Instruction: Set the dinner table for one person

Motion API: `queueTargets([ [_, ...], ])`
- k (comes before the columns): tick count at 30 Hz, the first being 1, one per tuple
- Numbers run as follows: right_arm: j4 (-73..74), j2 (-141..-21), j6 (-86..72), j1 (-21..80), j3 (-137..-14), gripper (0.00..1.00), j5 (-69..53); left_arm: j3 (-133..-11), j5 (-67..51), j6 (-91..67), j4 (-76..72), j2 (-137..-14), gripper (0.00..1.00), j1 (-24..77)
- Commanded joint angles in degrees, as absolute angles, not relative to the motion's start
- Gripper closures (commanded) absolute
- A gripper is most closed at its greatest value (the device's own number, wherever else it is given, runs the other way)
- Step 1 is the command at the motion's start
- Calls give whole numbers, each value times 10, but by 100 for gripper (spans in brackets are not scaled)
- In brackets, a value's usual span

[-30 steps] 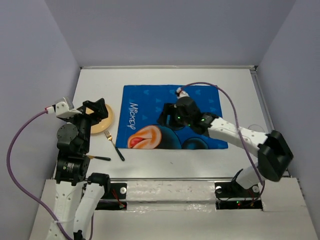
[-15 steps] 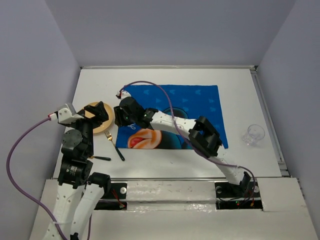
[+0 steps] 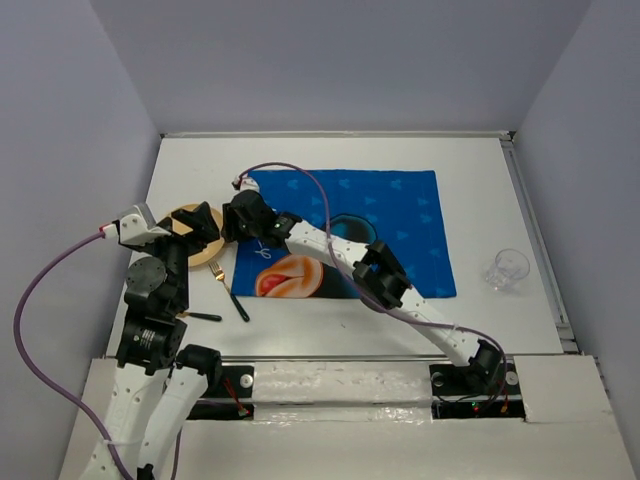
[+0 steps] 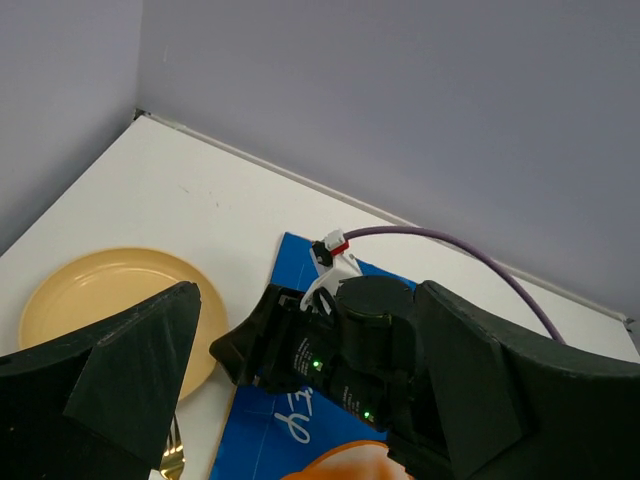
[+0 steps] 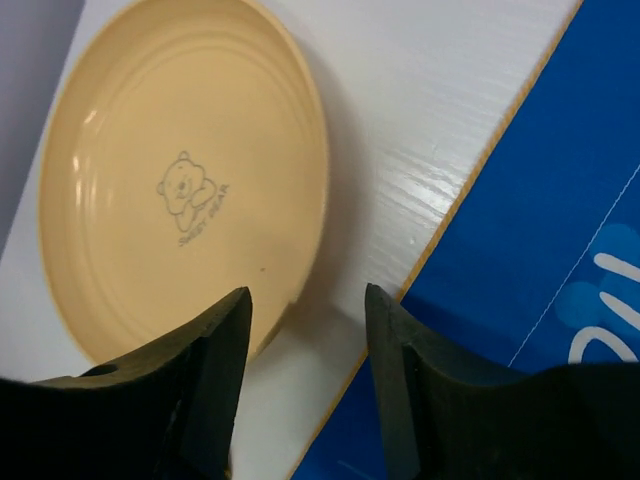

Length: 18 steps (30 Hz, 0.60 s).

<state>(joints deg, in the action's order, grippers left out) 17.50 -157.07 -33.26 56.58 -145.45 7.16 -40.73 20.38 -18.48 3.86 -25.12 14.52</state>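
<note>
Right wrist: my right gripper (image 5: 305, 300), jaws apart, sits at the plate (image 5: 170, 170) rim; a shallow bite could slip off.

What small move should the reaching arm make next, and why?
Probably lower the right gripper slightly and close on the near rim of the round pale yellow plate. Its open jaws stand either side of that rim, and the plate lies on the white tabletop beside the blue cloth placemat, not on it.

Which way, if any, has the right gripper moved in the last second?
Yes. The right gripper went left across the blue placemat, from its middle to its left edge, beside the yellow plate.
</note>
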Motion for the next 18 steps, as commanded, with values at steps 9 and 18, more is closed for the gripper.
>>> queueTargets([
  [9, 111, -1601, -455, 555, -1443, 79, 4, -407, 214, -176, 4, -255, 1, 147],
  [18, 36, -1571, -552, 544, -1405, 100, -25, -406, 214, -176, 4, -249, 1, 148],
])
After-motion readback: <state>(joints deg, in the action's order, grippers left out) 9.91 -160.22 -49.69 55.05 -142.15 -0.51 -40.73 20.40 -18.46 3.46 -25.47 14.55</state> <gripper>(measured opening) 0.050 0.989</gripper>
